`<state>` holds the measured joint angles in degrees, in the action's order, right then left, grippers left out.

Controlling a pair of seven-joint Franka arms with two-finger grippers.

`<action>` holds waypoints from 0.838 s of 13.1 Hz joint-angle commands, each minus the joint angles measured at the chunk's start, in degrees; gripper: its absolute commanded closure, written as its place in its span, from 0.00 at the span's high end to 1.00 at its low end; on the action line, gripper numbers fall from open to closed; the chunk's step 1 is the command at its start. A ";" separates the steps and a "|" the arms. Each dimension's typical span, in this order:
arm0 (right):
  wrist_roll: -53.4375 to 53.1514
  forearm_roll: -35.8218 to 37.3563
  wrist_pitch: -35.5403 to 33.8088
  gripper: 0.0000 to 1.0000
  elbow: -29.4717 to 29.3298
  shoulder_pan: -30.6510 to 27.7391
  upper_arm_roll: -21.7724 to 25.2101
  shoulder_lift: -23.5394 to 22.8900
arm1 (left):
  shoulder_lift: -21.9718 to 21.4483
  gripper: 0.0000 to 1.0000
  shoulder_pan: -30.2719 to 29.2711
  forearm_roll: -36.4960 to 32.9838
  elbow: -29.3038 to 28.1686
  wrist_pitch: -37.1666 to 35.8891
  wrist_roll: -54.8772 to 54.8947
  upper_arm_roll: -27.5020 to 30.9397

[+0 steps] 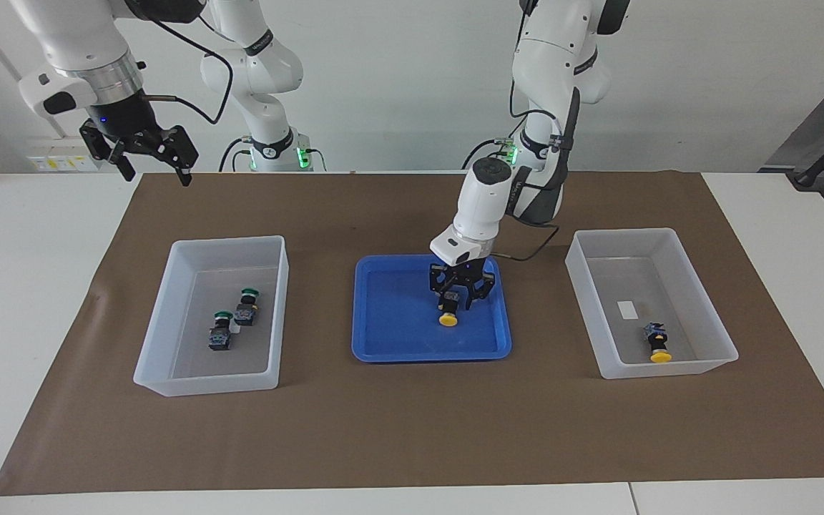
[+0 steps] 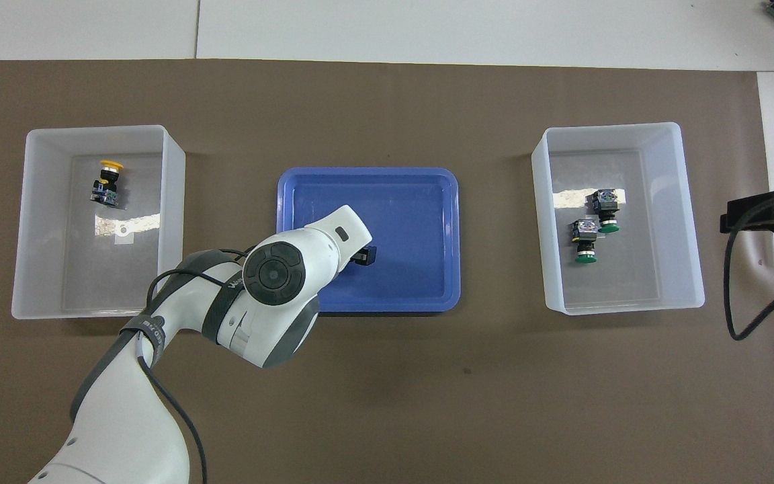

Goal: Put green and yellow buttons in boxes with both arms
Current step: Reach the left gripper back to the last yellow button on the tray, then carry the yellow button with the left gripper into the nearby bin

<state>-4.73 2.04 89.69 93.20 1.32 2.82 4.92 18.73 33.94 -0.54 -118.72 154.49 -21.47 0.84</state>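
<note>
A yellow button [image 1: 448,319] sits in the blue tray [image 1: 390,336] mid-bench, the left hand [image 1: 459,297] closing around it. Another yellow button [image 1: 659,345] lies in the box [image 1: 712,336] toward the left arm's end; two green buttons [image 1: 233,320] lie in the other box [image 1: 162,336]. The right hand [image 1: 154,163] waits raised, fingers spread.

From overhead, the left arm's white wrist hides its black two-finger gripper [image 2: 365,255] almost wholly, and the yellow-capped black push-button [image 1: 448,312] in the shallow blue plastic tray [image 2: 427,202] entirely. The right arm's black gripper [image 2: 763,214] is cut off by that view's edge.
</note>
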 commanded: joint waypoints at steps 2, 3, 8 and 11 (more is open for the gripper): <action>1.66 -0.99 -1.19 1.00 -0.74 -0.18 -0.10 -0.09 | -6.76 0.00 -3.07 -0.86 -0.29 -4.61 -0.07 0.39; 1.75 -0.90 -1.27 1.00 -0.56 -0.18 -0.10 0.09 | -9.22 0.00 -4.48 -0.86 -0.37 -7.25 -0.07 0.48; 1.75 -0.99 -1.27 1.00 -0.56 -0.18 -0.27 0.18 | -14.52 0.00 -16.15 -0.86 0.33 -12.20 11.24 0.83; 1.66 -0.99 -1.27 1.00 -0.47 -0.09 -0.27 0.18 | -14.08 0.00 -25.73 -0.95 1.39 -11.85 12.67 0.74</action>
<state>-4.28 2.04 89.56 93.11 1.43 2.75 4.92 4.61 12.87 -0.58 -117.64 142.83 -9.70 2.35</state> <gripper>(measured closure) 0.000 0.599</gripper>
